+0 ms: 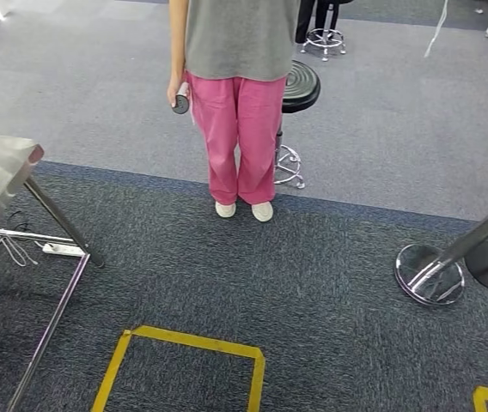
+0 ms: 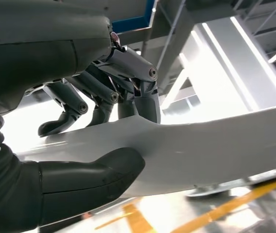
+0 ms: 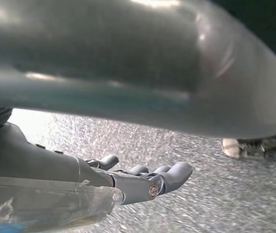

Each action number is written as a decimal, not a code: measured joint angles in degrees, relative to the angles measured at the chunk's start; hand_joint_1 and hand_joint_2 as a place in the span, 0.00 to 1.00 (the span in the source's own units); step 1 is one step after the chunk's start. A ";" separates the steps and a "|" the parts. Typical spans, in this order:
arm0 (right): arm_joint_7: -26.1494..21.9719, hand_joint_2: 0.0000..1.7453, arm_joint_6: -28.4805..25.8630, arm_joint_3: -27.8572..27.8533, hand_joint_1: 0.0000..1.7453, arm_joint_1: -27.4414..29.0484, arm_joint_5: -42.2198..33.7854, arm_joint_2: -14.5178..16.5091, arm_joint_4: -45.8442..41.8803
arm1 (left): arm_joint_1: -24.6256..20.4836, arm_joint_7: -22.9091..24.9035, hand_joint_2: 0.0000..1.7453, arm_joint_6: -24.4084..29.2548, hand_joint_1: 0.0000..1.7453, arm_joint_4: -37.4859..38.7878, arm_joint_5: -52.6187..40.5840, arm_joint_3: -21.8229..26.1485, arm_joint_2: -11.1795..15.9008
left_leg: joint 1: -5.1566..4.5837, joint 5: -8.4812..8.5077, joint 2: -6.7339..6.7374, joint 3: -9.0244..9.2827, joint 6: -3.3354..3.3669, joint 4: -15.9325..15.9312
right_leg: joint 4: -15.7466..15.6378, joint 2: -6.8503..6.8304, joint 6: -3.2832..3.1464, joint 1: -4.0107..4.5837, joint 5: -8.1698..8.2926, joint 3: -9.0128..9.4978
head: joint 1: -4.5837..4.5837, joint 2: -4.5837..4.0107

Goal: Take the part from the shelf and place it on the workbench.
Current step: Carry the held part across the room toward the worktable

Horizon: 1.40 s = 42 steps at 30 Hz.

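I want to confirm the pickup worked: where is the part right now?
In the left wrist view, the long white part lies gripped in the left hand, thumb on one face and fingers curled over the other, with yellow tape beyond it.

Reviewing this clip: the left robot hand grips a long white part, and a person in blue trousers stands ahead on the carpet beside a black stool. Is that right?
One detail is wrong: the trousers are pink, not blue, as the head view shows. The person does stand on the carpet beside the black stool, and the left wrist view shows the left robot hand gripping the long white part.
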 joint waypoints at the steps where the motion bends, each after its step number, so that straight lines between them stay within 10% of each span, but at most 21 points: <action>1: -0.03 0.00 0.02 0.00 0.00 0.01 -0.04 0.00 0.02 | 0.01 0.00 1.00 -0.01 1.00 0.04 0.05 -0.01 0.04 | -0.01 -0.01 -0.60 -0.09 -0.27 0.07 | -2.87 0.83 -0.04 -0.07 1.04 1.27 | -0.03 0.00; 5: -0.09 0.00 0.07 0.00 0.00 -0.08 -0.24 0.00 0.05 | 0.31 0.00 1.00 -0.05 1.00 0.12 0.20 0.19 0.15 | 0.29 0.20 -1.97 -0.81 -1.64 0.17 | -4.90 0.00 -0.83 0.13 1.66 2.36 | -0.10 0.00; 11: -0.14 0.00 0.09 0.00 0.00 0.15 -0.43 0.00 0.05 | 0.00 0.00 1.00 -0.05 1.00 0.24 0.32 0.22 0.14 | 0.13 -7.54 3.68 -8.14 -2.72 15.74 | -5.55 -3.78 -1.98 0.18 2.03 2.33 | -0.56 0.00; 16: -0.05 0.00 0.06 0.01 0.00 -0.04 -0.55 0.02 0.05 | -0.19 0.00 1.00 -0.01 1.00 0.36 0.22 0.21 0.31 | 0.11 -0.75 6.73 -0.82 -2.72 2.32 | -5.32 -6.47 -1.27 0.45 1.49 2.67 | -0.59 0.00; 20: -0.11 0.00 0.10 0.05 0.00 -0.15 -0.64 -0.04 0.05 | -0.06 0.00 1.00 -0.03 1.00 0.43 0.16 0.22 0.31 | -0.09 -0.56 6.04 0.16 -1.00 -0.16 | -5.30 -7.78 -0.16 0.65 0.85 2.95 | -0.50 0.00; 26: -0.44 0.00 0.78 0.42 0.00 -0.01 -0.39 -0.30 0.05 | -0.15 0.00 1.00 -0.03 1.00 0.43 0.10 -0.13 0.11 | 0.04 -0.14 3.32 -0.03 0.26 -0.24 | 10.95 -2.55 0.89 0.22 -7.17 -4.60 | -0.30 0.00; 28: -0.44 0.00 1.03 0.59 0.00 -0.05 -0.21 -0.61 0.05 | -0.29 0.00 1.00 0.08 1.00 0.44 -0.22 -0.50 0.07 | 0.02 -0.14 2.22 0.04 0.25 -0.22 | 9.71 -2.31 0.70 0.22 -5.09 -4.44 | -0.31 0.00; 31: -0.44 0.00 1.48 1.03 0.00 -0.29 0.09 -1.15 0.05 | -0.62 0.10 1.00 0.31 1.00 0.48 -0.63 -1.62 0.20 | -0.03 -0.19 0.47 0.15 -0.11 -0.06 | -1.67 0.09 0.34 -0.01 0.57 0.61 | -0.34 0.00; 35: -0.44 0.00 1.78 1.51 0.00 -0.76 0.33 -1.72 0.05 | -0.58 1.05 1.00 0.81 1.00 0.80 -0.71 -3.52 0.94 | 0.25 0.11 -1.11 -0.55 -1.48 0.05 | -4.79 0.18 -0.39 0.09 1.63 2.14 | -0.37 0.00; 42: -0.55 0.00 1.98 1.94 0.00 -0.88 0.50 -2.25 0.05 | -0.28 2.98 1.00 1.28 1.00 1.67 -0.68 -6.71 1.84 | 0.15 -7.14 3.70 -8.14 -2.72 15.82 | -5.37 -3.74 -1.74 0.09 2.08 2.06 | -0.81 0.00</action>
